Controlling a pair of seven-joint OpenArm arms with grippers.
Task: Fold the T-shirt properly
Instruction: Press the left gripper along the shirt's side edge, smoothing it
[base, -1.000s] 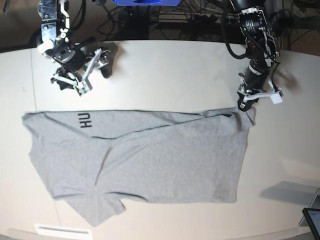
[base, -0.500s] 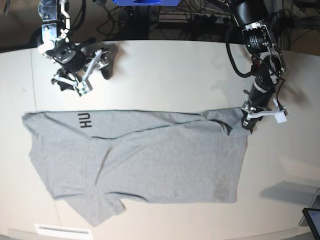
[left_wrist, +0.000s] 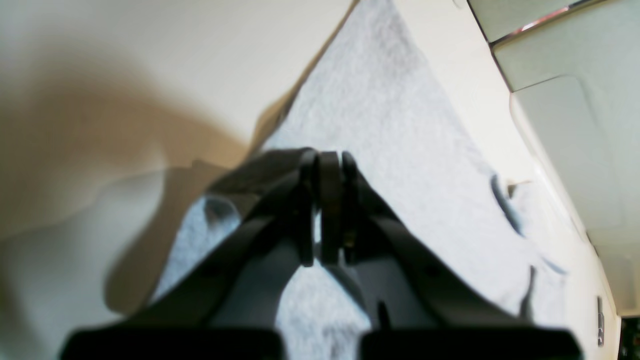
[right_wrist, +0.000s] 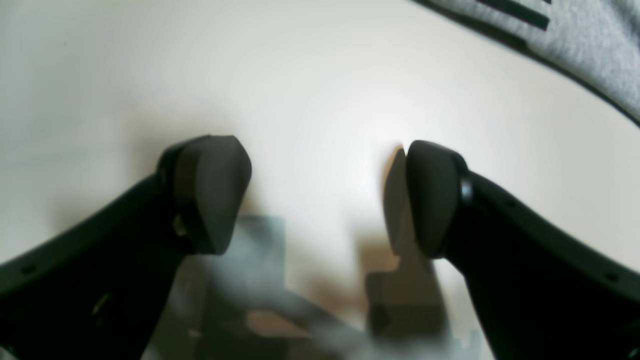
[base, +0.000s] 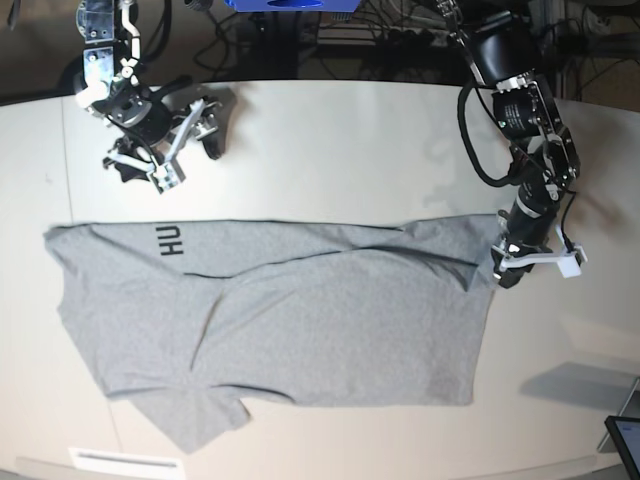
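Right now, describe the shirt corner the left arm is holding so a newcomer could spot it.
On the pale table lies the grey T-shirt. Follow its far edge to the end opposite the black lettering. That corner, pinched in the shut left gripper, is the only one pulled into creases.

Robotics lab bench setup. Large pale table (base: 350, 140) with rounded edges serves as the work surface, filmed from overhead. Two black robot arms stand at the table's far edge, one toward each far corner, each with exposed cabling and white printed brackets. Behind the table's far edge: dark floor strewn with tangled black cables (base: 370, 40) and a power strip; a blue box (base: 290, 4) sits there too, cut off by the frame. At the table's near right corner, the corner of a dark screen (base: 625, 438) shows. Nothing domestic about the furnishings.
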